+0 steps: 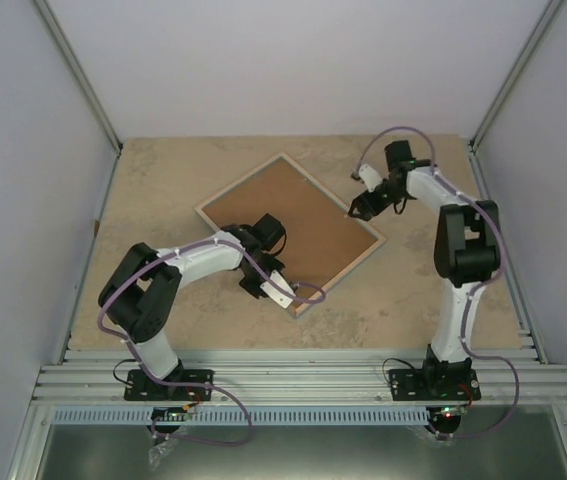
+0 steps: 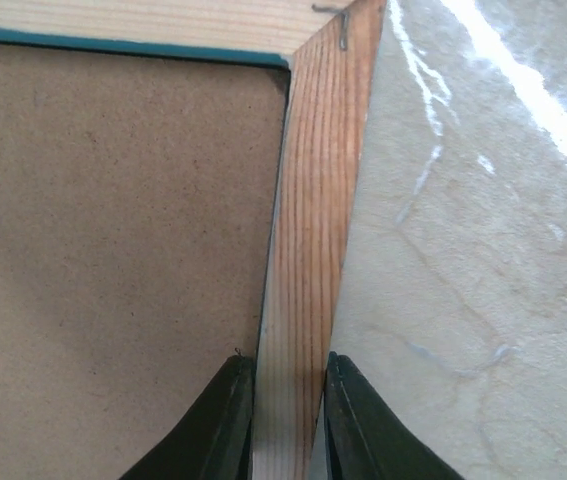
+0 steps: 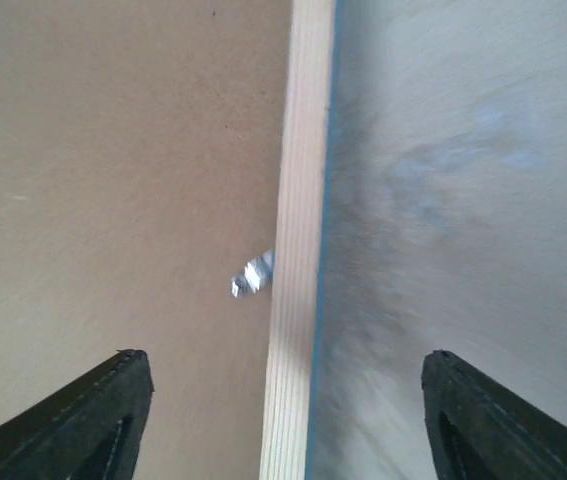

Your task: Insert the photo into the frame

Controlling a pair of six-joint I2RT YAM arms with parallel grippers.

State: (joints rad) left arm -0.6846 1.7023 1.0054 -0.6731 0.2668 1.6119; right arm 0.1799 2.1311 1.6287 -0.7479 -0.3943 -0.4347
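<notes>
Frame (image 2: 308, 250) looks light and stiff, probably fragile, so grab the wooden edge. Left claw (image 2: 288, 365) pinches it at bottom centre; right claw (image 3: 285, 355) hangs open astride it.

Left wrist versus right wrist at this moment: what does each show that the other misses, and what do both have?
Left wrist only: the left gripper pinching the frame rail near a corner, where a wire staple sits. Right wrist only: the right gripper open, fingers wide on either side of the rail, and a small silver tab at the edge of the backing board. Both: the light wood rail, the brown backing board and the table.
</notes>
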